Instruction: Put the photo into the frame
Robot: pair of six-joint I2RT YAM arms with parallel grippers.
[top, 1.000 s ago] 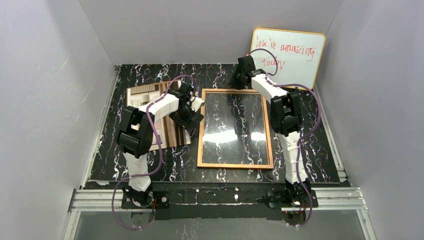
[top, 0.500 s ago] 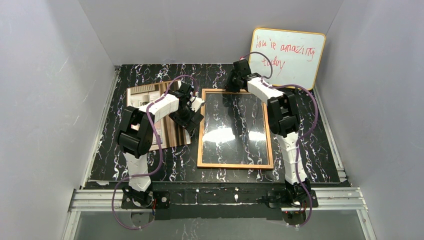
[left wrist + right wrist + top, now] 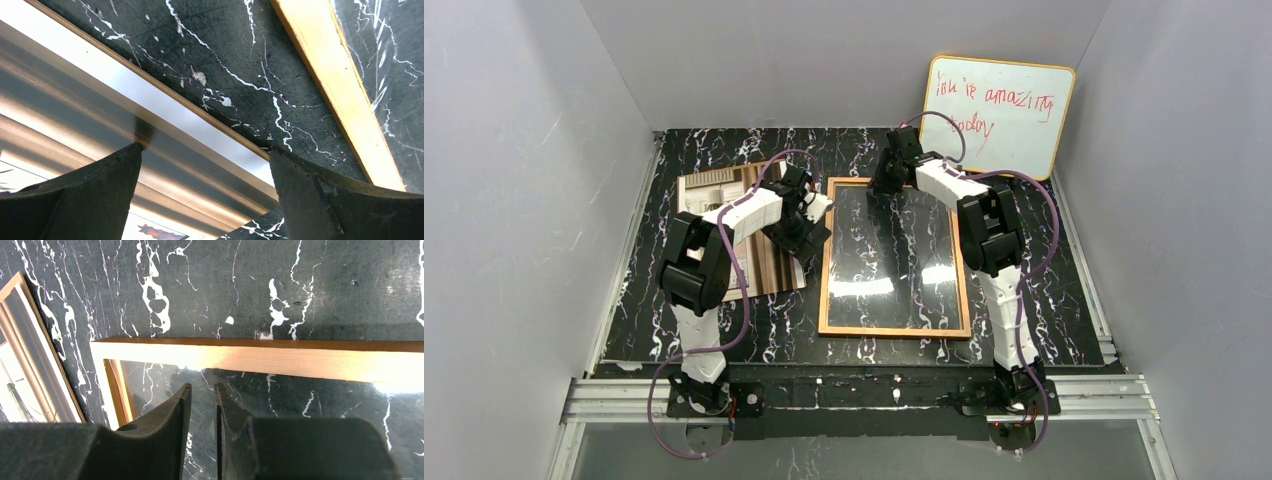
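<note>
The black marbled table [image 3: 764,325] spreads out from the near edge. The frame [image 3: 894,330] lies flat at its middle, long sides running from 6 to 12 o'clock, and the marble pattern shows in its glass. At the frame's 9 o'clock lies the photo [image 3: 709,192], flat and face up. A strip of bare table parts it from the frame, and the left arm [image 3: 744,212] hides part of it.

The left gripper [image 3: 812,235] hangs low over the photo's 3 o'clock edge, jaws spread wide with nothing between them. In the wrist view one finger [image 3: 85,195] stands over the glossy print, the other over the marble just beside the frame's left rail.

Farther back, the right gripper [image 3: 884,178] points down at the frame's 11 o'clock corner, just inside the far rail. Its jaws are nearly together, with a slim gap left, and grip nothing. Whether its tips touch the glass I cannot tell.

At the frame's 1 o'clock a whiteboard [image 3: 1004,120] with red handwriting leans on the back wall [image 3: 824,60].
</note>
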